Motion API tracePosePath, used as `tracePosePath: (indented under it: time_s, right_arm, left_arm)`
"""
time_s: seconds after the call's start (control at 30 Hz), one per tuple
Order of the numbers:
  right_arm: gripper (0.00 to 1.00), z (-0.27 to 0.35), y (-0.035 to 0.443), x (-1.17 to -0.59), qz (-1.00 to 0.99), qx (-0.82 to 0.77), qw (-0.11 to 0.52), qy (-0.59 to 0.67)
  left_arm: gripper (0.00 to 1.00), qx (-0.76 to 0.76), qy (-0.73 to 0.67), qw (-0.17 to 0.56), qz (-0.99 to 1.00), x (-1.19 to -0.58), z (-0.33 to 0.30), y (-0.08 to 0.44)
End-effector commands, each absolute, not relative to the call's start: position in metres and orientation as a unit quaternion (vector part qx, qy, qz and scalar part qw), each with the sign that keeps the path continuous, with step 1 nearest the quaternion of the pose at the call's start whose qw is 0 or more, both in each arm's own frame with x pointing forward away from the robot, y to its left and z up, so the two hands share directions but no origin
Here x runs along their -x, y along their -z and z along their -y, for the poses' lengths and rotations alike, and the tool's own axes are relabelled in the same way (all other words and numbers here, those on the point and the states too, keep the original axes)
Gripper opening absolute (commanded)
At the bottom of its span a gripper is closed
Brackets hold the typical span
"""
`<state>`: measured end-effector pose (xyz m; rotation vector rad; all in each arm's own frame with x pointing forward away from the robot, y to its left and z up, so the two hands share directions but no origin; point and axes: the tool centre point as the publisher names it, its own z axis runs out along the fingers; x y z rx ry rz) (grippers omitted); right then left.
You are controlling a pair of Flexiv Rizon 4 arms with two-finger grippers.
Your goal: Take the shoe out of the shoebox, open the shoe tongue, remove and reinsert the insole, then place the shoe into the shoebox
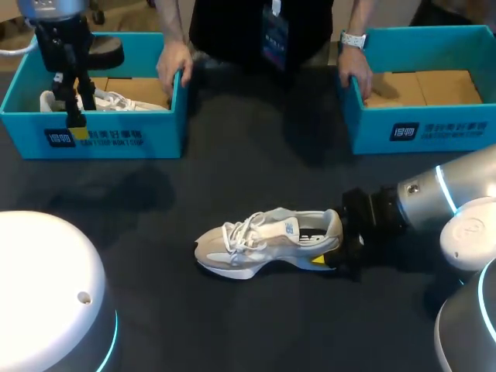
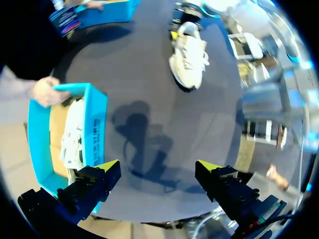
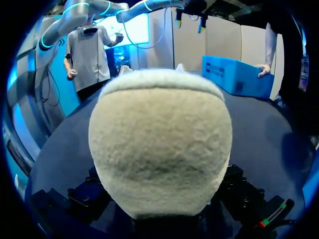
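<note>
A white and beige shoe stands upright on the dark table, toe to the left. My right gripper is at its heel, shut on it, with one yellow tip showing on the near side. In the right wrist view the fuzzy heel fills the space between the fingers and hides them. My left gripper hangs open above the front wall of the left blue shoebox. In the left wrist view, nothing lies between the left gripper's yellow tips, and the shoe lies far ahead.
A second white shoe lies in the left shoebox. Another blue shoebox stands at the back right. A person's hands hold the inner ends of both boxes. A white dome sits at the front left.
</note>
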<state>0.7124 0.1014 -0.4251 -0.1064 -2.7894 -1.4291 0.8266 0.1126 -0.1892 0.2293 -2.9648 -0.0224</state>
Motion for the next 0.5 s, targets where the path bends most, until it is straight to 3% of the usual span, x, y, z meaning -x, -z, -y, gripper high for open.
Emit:
tracePosePath:
  time_s: [0.03, 0.5]
  right_arm:
    - [0.0, -0.102, 0.426, -0.712, 0.89, 0.035, 0.002, 0.455]
    - [0.0, -0.102, 0.426, -0.712, 0.89, 0.035, 0.002, 0.455]
  left_arm:
    - [1.0, -0.218, 0.009, 0.04, 0.975, -0.817, -0.102, 0.193]
    - [1.0, -0.463, -0.04, 0.044, 0.884, -0.801, -0.06, 0.189]
